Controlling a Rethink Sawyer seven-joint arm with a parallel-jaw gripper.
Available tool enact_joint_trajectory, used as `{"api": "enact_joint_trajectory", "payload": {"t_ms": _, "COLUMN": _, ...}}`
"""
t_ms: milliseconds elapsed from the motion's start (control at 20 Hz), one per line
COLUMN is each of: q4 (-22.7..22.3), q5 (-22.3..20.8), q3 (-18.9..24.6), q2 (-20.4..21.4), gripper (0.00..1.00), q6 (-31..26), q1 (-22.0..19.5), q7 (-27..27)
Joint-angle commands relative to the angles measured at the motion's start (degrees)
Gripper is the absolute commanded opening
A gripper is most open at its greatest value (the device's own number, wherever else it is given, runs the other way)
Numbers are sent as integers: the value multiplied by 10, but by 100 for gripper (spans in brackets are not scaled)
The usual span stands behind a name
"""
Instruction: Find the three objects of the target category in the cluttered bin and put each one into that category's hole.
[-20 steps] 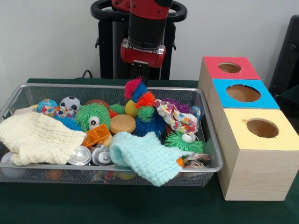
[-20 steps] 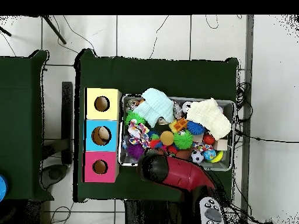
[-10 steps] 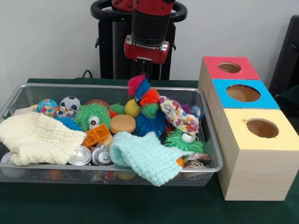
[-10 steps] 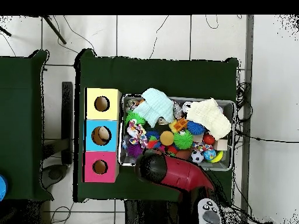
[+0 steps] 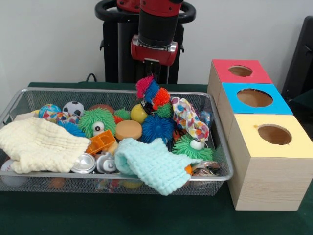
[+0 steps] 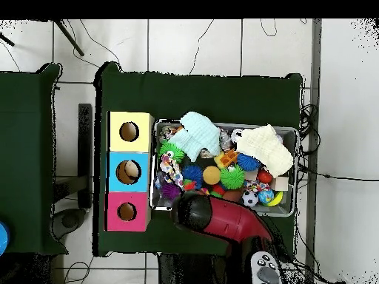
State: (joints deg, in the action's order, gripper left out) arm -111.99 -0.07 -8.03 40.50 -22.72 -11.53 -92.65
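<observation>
My gripper (image 5: pixel 150 74) hangs over the back rim of the wire bin (image 5: pixel 117 90), shut on the top of a string of spiky pom-poms (image 5: pixel 154 95) in pink, blue, orange and green. The string dangles clear of most of the clutter, with its green end beside a floral fabric toy. Three wooden boxes with round holes stand to the right: red (image 5: pixel 223 71), blue (image 5: pixel 281 104) and yellow (image 5: pixel 298 146). In the overhead view the arm (image 6: pixel 215 219) hides the gripper. There the blue box's hole (image 6: pixel 129 171) shows something pale inside.
The bin holds a cream cloth (image 5: pixel 39 144), a mint cloth (image 5: pixel 154 164), a floral fabric toy (image 5: pixel 188 117), a blue spiky ball (image 5: pixel 156 128), green eyed spiky balls (image 5: pixel 97 121), an orange disc (image 5: pixel 128 129), a soccer ball (image 5: pixel 73 107) and cans (image 5: pixel 85 164).
The gripper has risen and drifted slightly right in the front view, drawing the pom-pom string up out of the clutter. The floral fabric toy has shifted a little.
</observation>
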Motion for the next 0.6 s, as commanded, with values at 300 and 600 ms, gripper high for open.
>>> {"api": "enact_joint_trajectory", "payload": {"t_ms": 300, "q4": 55, "q5": 26, "q3": 29, "q2": 6, "gripper": 0, "q6": -57, "q1": -12, "q7": -86}}
{"api": "enact_joint_trajectory", "payload": {"t_ms": 600, "q4": 70, "q5": 26, "q3": 26, "q2": 7, "gripper": 0, "q6": -76, "q1": -6, "q7": -88}}
